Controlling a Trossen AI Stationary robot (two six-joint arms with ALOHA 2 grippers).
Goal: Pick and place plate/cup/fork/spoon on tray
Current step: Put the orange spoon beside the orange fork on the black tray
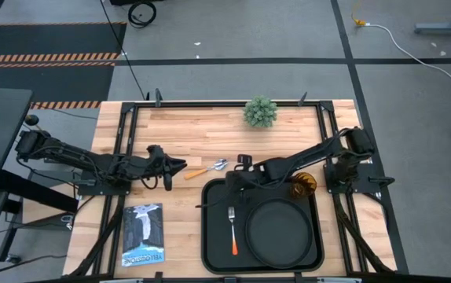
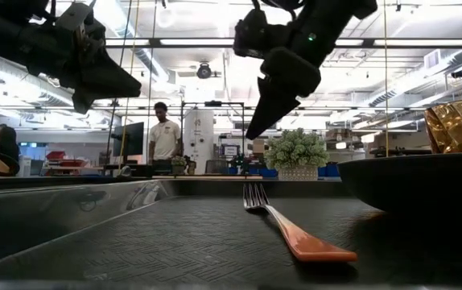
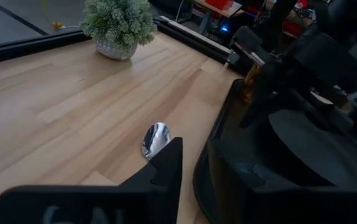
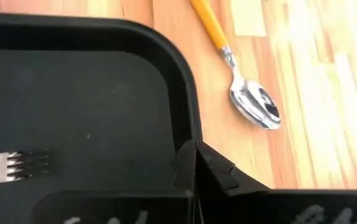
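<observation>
The black tray (image 1: 216, 251) lies near the table's near edge. On it rest the round black plate (image 1: 280, 232), the fork (image 1: 232, 228) with its orange handle toward the near edge, and the amber cup (image 1: 304, 186) at the far right corner. The spoon (image 1: 210, 168) lies flat on the wood just beyond the tray's far left corner, and also shows in the right wrist view (image 4: 253, 102). My right gripper (image 1: 233, 182) is shut and empty above that corner. My left gripper (image 1: 178, 166) is slightly open and empty, just left of the spoon's handle.
A small potted plant (image 1: 261, 112) stands at the far middle of the table. A booklet (image 1: 143, 234) lies near the front left. Bare wood lies between the plant and the tray. A person (image 2: 165, 137) stands in the room behind.
</observation>
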